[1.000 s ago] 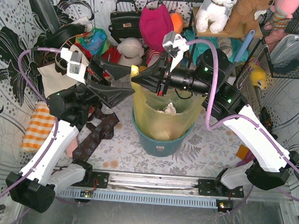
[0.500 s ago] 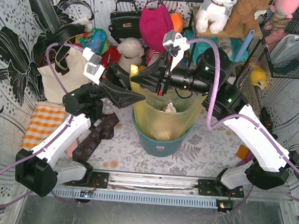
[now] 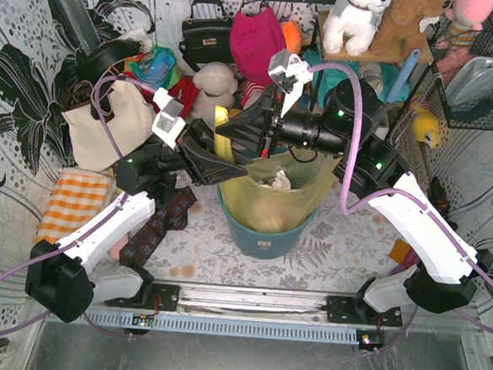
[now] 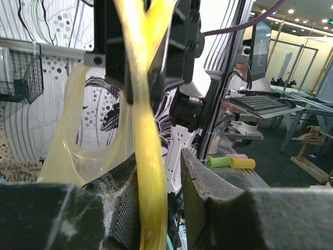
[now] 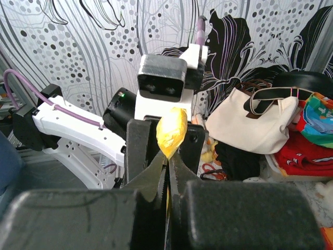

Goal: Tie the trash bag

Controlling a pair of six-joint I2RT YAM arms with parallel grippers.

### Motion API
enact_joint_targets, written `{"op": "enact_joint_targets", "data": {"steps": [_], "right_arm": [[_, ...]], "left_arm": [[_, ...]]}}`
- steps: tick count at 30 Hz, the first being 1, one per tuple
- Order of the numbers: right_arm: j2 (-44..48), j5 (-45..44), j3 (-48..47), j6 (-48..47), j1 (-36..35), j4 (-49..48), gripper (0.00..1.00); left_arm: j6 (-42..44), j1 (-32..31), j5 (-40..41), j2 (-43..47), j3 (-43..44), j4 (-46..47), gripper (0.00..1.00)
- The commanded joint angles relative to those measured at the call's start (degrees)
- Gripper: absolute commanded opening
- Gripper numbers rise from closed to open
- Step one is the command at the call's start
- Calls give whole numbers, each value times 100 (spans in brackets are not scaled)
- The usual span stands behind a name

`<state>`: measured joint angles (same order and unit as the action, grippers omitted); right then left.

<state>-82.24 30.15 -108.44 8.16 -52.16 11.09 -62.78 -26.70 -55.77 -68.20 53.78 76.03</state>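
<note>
The trash bag (image 3: 266, 205), thin yellow-green plastic, lines the teal bin (image 3: 264, 239), and crumpled white paper (image 3: 276, 180) shows inside. One part of its rim is pulled up into a twisted yellow strand (image 4: 148, 172). My right gripper (image 3: 225, 130) is shut on that strand above the bin's left rim, and the strand's tip (image 5: 171, 130) pokes out past its fingertips. My left gripper (image 3: 223, 162) sits just below, jaws either side of the strand. The strand lies against one finger (image 4: 122, 203), with a gap to the other.
A cream tote bag (image 3: 106, 129) and an orange checked cloth (image 3: 67, 206) lie left of the bin, and a dark patterned cloth (image 3: 159, 221) is nearer. A black handbag (image 3: 208, 34) and plush toys crowd the back. A wire basket (image 3: 483, 74) hangs at the right.
My left arm has swung right from the tote bag to the bin, and its jaws have narrowed around the yellow strand. The right arm has held still.
</note>
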Motion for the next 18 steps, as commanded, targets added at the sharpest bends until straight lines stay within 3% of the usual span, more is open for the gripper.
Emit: {"op": "enact_joint_targets", "data": {"steps": [1,18], "right_arm": [[17,-118,-176,111,-26,-369,0],[290,-351,163,78,-23,-516,0]], "left_arm": [[-111,-68,-51,-32,-200,447,36],[-243,-315,114,-347,-731,782,24]]}}
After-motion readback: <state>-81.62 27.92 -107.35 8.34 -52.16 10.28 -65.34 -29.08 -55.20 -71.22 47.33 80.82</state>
